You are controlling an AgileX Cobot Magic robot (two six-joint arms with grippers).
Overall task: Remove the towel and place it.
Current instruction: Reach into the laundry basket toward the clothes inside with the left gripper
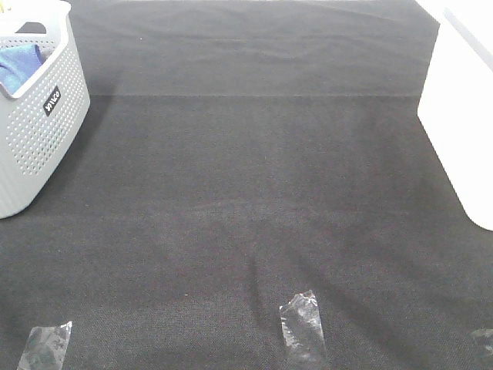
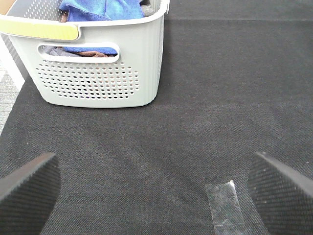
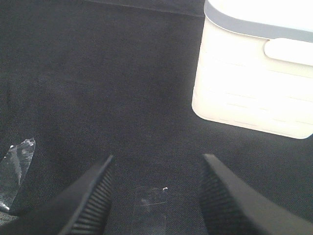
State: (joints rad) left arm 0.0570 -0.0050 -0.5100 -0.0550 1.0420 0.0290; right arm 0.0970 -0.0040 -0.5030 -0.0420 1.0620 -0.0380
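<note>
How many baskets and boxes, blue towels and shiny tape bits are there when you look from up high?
Containers: 2, the grey perforated plastic basket and the white smooth plastic bin.
Towels: 1, the bright blue microfibre towel inside the grey basket.
Tape: 3, the left clear tape piece, the middle clear tape piece and the right clear tape piece, cut off by the picture's edge.
Total: 6.

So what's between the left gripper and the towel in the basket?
Left wrist view: from the left gripper, bare dark mat, then the basket wall, with the towel inside.
</note>
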